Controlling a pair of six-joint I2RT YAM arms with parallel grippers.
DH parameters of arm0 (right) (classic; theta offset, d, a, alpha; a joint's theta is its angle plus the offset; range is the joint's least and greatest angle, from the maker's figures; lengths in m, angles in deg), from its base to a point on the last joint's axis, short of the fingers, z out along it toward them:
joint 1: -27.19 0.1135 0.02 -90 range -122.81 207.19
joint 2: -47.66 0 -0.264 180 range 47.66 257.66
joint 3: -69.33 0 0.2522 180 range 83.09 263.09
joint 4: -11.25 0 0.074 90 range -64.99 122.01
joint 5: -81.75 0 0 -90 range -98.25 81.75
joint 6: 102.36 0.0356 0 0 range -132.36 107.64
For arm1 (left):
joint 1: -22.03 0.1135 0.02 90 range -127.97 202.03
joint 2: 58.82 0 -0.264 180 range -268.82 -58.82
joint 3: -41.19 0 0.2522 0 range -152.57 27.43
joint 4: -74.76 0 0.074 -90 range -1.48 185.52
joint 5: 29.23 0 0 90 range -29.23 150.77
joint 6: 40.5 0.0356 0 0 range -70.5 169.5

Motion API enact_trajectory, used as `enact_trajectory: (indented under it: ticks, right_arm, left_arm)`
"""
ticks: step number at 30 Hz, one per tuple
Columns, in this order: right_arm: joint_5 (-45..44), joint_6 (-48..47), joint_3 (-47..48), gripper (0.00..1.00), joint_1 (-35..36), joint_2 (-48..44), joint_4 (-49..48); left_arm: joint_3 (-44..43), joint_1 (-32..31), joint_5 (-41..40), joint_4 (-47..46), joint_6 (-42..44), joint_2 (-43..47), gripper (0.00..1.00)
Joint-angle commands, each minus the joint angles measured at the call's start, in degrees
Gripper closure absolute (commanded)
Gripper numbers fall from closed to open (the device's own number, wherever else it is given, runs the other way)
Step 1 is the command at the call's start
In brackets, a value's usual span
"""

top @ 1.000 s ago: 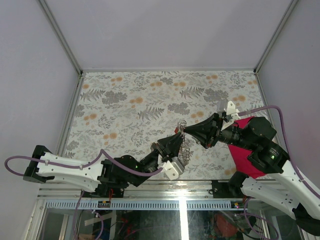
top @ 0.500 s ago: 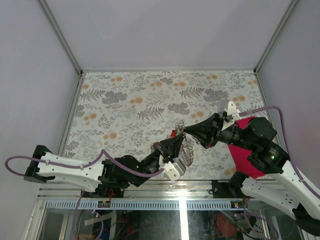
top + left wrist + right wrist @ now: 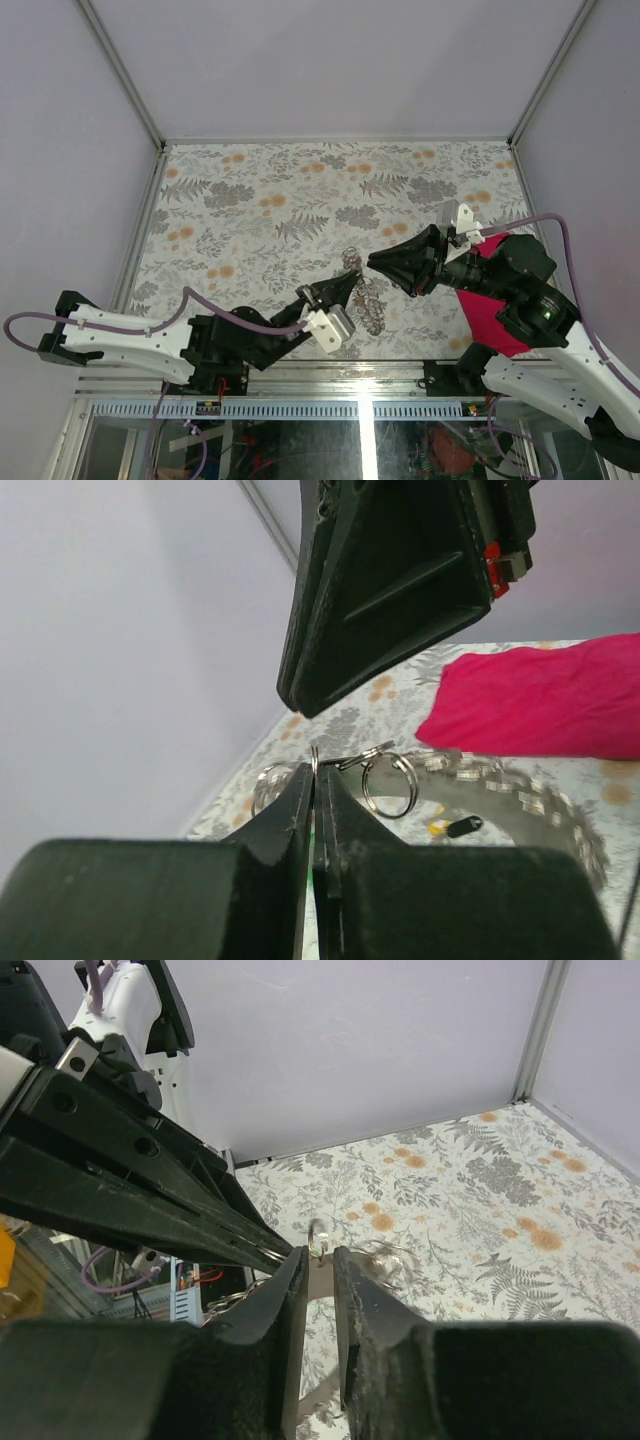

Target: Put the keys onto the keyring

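Note:
My left gripper (image 3: 345, 279) is shut on the thin silvery keyring (image 3: 314, 758), held edge-on at its tips (image 3: 313, 772). A second ring (image 3: 390, 783) and the link chain (image 3: 520, 792) hang from it in the air, well above the table (image 3: 250, 200); the chain also shows in the top view (image 3: 368, 305). My right gripper (image 3: 371, 262) sits just above and right of the left tips. In the right wrist view its slightly open fingers (image 3: 318, 1260) hold nothing; beyond them is a small flat metal piece, seemingly a key (image 3: 319, 1242), by the ring. A black key (image 3: 462, 827) and a yellow one (image 3: 436, 829) lie under the chain.
A crimson cloth (image 3: 488, 305) lies at the right, under the right arm, and also shows in the left wrist view (image 3: 540, 705). Metal frame posts (image 3: 140, 190) border the floral table on the left and right.
The left gripper has drawn back down and left, so its tips no longer touch the right gripper's. The ring and chain went with it. The right gripper opened slightly.

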Motion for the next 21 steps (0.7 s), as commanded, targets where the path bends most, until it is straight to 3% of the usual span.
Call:
enact_trajectory:
  ticks: [1, 5, 10, 15, 21]
  right_arm:
    - [0.57, -2.48, 3.32, 0.75, 0.08, -1.02, -1.45]
    - [1.25, -4.59, 3.36, 0.74, 0.09, -2.38, -0.76]
    - [7.2, -7.11, 4.59, 0.8, 0.09, -1.66, 1.81]
    - [14.0, -9.43, 9.32, 0.79, 0.09, 2.35, 7.6]
    - [19.64, -8.18, 8.67, 0.78, 0.08, 3.88, 5.56]
  left_arm:
    - [-3.16, -3.42, 5.51, 2.94, -11.07, 4.68, 1.0]
    - [-2.9, 0.68, 11.48, 5.55, -16.97, 7.73, 1.0]
    - [-2.22, 2.86, 17.05, 6.19, -19.66, 10.31, 1.0]
    - [-2.83, 3.06, 18.66, 8.46, -21.75, 11.45, 1.0]
    - [-3.2, 3.64, 20.83, 10.46, -23.24, 11.55, 1.0]
